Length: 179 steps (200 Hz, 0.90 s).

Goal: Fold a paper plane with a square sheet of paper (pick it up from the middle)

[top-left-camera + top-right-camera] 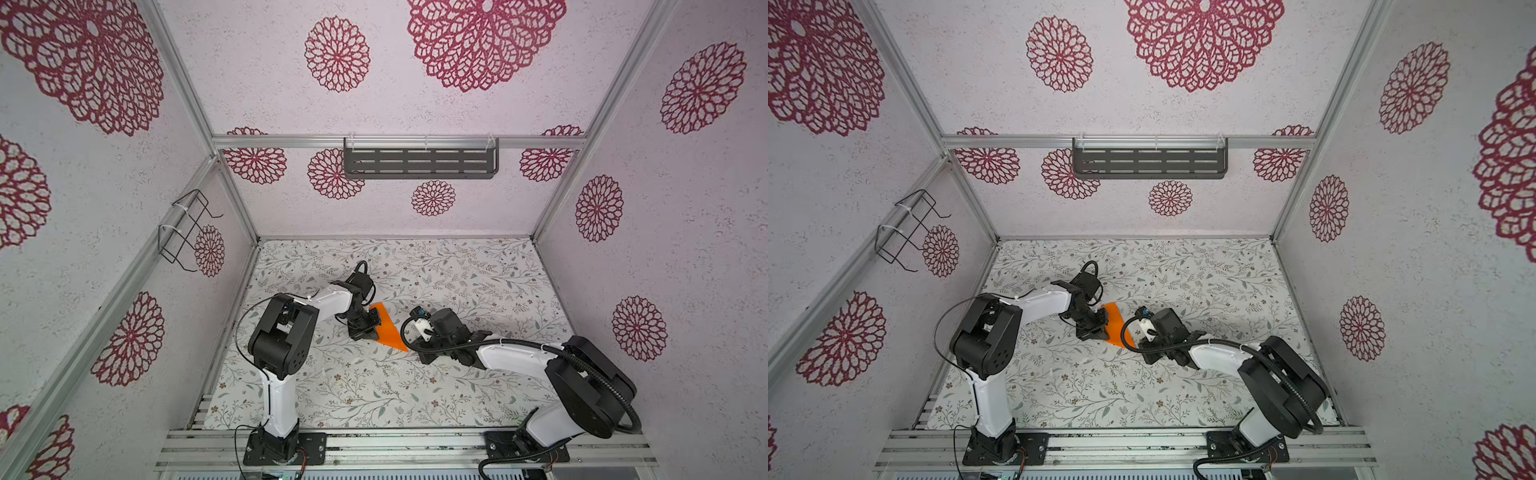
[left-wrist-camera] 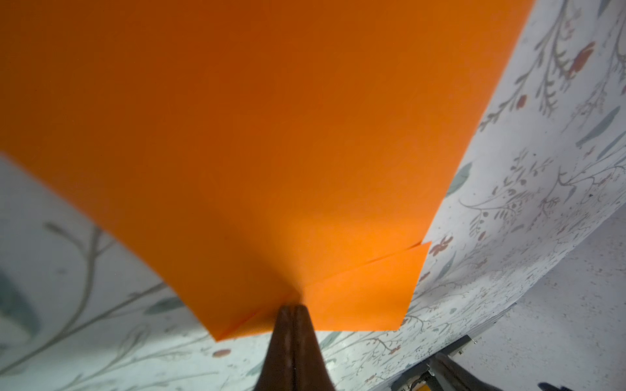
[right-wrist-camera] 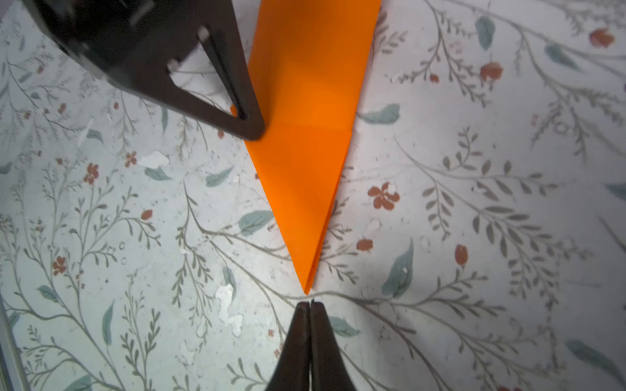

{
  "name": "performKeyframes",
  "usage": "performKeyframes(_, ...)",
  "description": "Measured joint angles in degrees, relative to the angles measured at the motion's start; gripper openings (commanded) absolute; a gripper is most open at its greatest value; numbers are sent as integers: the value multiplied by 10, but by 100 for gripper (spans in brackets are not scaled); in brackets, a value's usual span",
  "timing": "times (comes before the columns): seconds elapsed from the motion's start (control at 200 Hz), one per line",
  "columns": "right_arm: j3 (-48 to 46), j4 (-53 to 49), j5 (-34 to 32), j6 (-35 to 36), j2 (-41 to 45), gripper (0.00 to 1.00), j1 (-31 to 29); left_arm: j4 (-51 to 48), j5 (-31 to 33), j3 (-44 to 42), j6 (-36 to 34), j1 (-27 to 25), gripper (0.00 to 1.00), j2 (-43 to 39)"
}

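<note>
Right fingers (image 3: 304,316) are almost closed with nothing between them, their tips just short of the sharp point of the orange plane (image 3: 305,152) and apart from it. Left fingers (image 2: 286,318) are shut and pressing down on top of the paper. In both top views the plane (image 1: 386,328) (image 1: 1116,328) sits near the middle of the bench (image 1: 457,270), between the two arms; it seems slightly raised, though I cannot be sure
</note>
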<state>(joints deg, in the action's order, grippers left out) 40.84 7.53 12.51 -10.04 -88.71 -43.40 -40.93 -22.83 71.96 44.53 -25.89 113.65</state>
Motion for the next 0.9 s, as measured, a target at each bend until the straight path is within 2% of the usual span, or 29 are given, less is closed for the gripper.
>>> performKeyframes(0.27,51,35,27,-1,-92,3,-7,0,-1,0,-3,0,0,0)
performKeyframes(0.61,37,38,38,-1,-104,1,-10,-15,-4,16,-13,0,0,7)
performKeyframes(0.761,32,40,38,-2,-104,0,-10,15,-22,11,-17,0,11,5)
performKeyframes(0.896,31,47,38,-7,-106,0,-10,54,-47,-13,-15,0,14,-17)
